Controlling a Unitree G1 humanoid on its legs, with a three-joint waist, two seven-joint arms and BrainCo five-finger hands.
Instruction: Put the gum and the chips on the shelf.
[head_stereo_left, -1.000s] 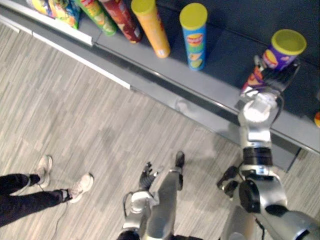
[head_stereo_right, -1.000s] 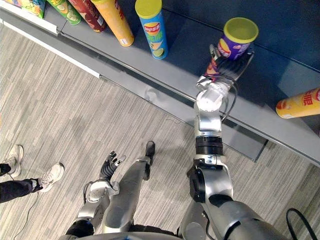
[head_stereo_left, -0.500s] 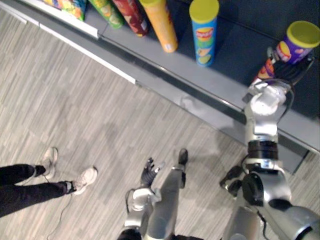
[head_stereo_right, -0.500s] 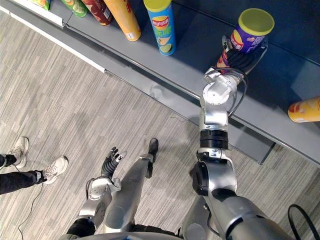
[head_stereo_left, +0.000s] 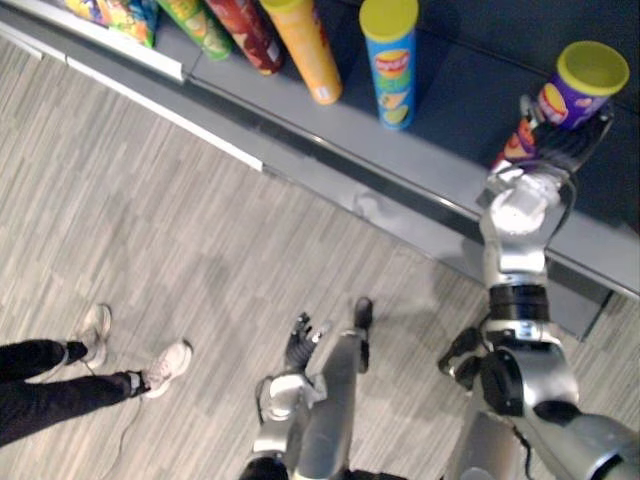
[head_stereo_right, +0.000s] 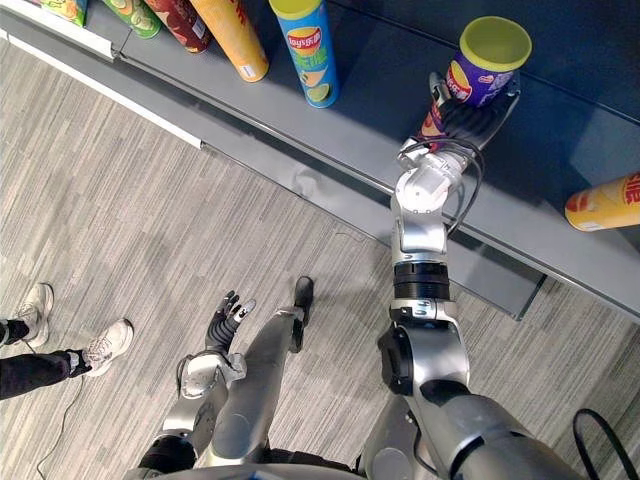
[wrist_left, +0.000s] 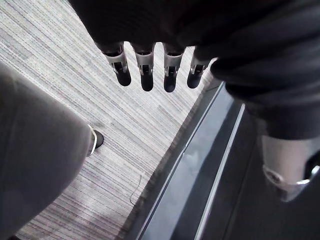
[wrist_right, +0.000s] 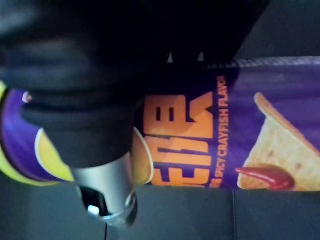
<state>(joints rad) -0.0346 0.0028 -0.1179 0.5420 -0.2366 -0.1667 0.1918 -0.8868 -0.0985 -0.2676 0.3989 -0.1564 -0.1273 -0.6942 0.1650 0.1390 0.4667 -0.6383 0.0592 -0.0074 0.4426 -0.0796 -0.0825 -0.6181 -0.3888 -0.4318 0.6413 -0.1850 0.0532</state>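
Currently purple chips can (head_stereo_left: 572, 92) stands on the dark shelf (head_stereo_left: 445, 120), yellow lid up, its base hidden behind the right hand (head_stereo_left: 553, 150). Right hand's fingers are curled round the can's upper part, and its thumb (wrist_right: 107, 195) lies across the label. Blue can (head_stereo_left: 389, 62) stands well apart further along the shelf, with an orange can (head_stereo_left: 306, 48) beyond it. Another orange can (head_stereo_right: 604, 203) stands upright at the other end. Left hand (head_stereo_left: 298, 345) hangs low over the striped floor (head_stereo_left: 150, 220), fingers straight and apart. Person's shoes (head_stereo_left: 165, 368) are on the floor.
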